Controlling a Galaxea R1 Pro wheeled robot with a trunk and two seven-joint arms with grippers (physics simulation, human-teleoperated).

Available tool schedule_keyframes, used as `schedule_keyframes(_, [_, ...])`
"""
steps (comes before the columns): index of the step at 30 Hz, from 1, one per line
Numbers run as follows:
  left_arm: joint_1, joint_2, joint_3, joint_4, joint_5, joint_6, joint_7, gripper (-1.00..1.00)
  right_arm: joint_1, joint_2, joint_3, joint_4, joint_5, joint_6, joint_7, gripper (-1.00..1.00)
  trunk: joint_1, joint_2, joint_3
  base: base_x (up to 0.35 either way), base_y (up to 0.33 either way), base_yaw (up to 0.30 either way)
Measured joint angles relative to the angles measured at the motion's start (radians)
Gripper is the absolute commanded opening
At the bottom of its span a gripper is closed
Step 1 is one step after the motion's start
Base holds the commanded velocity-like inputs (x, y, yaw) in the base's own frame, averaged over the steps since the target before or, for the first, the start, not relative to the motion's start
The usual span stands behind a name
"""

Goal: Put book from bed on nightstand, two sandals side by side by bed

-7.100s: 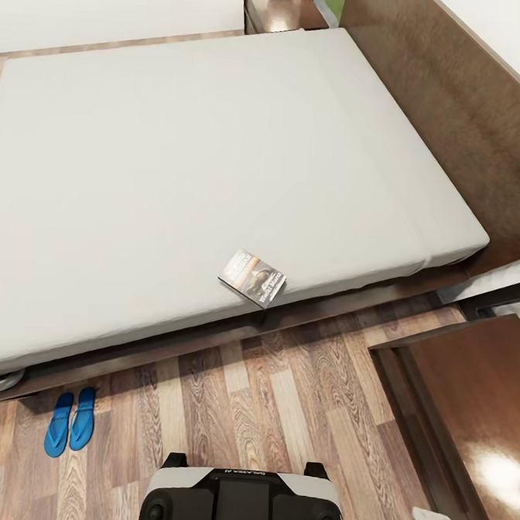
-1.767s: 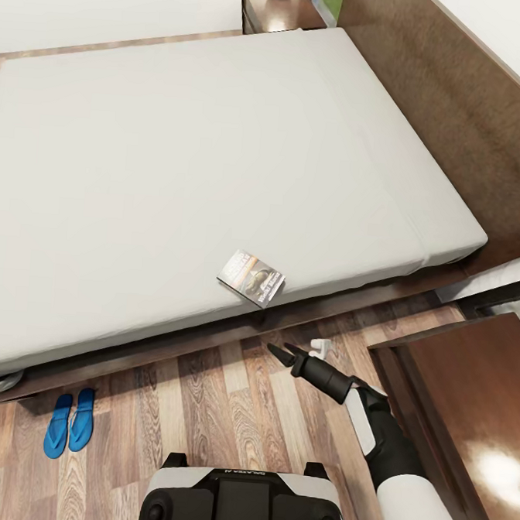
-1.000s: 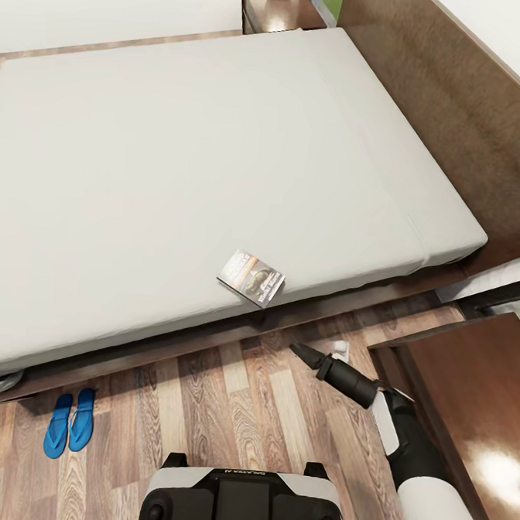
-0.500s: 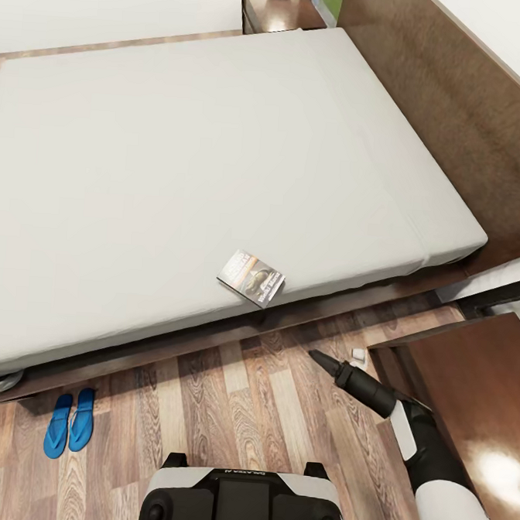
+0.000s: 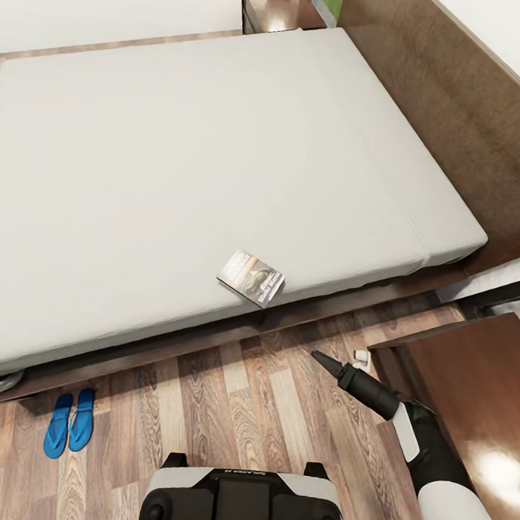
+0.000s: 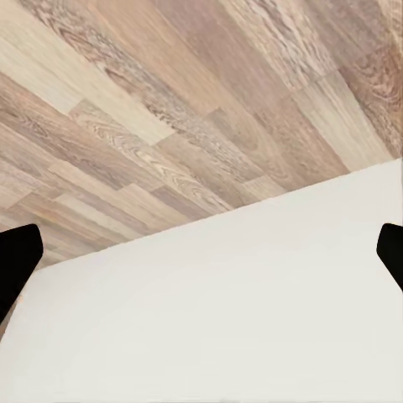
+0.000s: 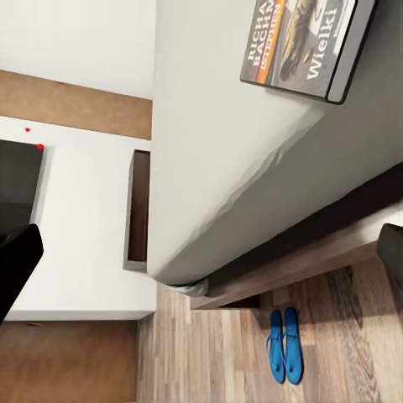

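Book step in hand, grasp not yet made: small dark paperback book (image 5: 252, 277) with the orange band lying flat at the near edge of the pale-grey mattress of the dark-framed bed (image 5: 220, 164), right gripper (image 5: 320, 360) low over the plank floor just near and right of it, fingers apart and empty judging by the wrist view, though hard to tell from the head view. Left gripper (image 6: 201, 256) likewise spread over floor and a white surface. Next: a reach up and left over the mattress edge, a pinch on the thin book, then a carry to the glossy reddish-brown nightstand (image 5: 467, 399) at near right; bright blue sandals (image 5: 70, 421) already side by side on the floor at near left by the bed.
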Motion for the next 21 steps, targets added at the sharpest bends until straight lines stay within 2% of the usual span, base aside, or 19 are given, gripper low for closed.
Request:
schedule_keyframes(4, [0.0, 0.0, 0.0, 0.014, 0.0, 0.012, 0.026, 1.0, 0.0, 0.0, 0.0, 0.0, 0.0, -0.001, 0.001, 1.0, 0.015, -0.028, -0.012, 0.0, 0.0, 0.0])
schedule_keyframes(5, [0.0, 0.0, 0.001, 0.019, 0.0, 0.027, 0.046, 1.0, 0.0, 0.001, 0.0, 0.0, 0.0, -0.004, 0.001, 1.0, 0.015, -0.028, -0.013, 0.0, 0.0, 0.0])
schedule_keyframes(13, [0.0, 0.001, 0.001, 0.028, -0.001, 0.054, 0.082, 1.0, 0.001, 0.0, -0.002, 0.001, 0.0, -0.011, 0.002, 1.0, 0.015, -0.028, -0.013, 0.0, 0.0, 0.0])
schedule_keyframes(21, [0.0, 0.001, 0.001, 0.031, -0.001, 0.064, 0.103, 1.0, 0.001, -0.001, -0.002, 0.001, 0.0, -0.012, 0.002, 1.0, 0.046, -0.084, -0.037, 0.0, 0.0, 0.0])
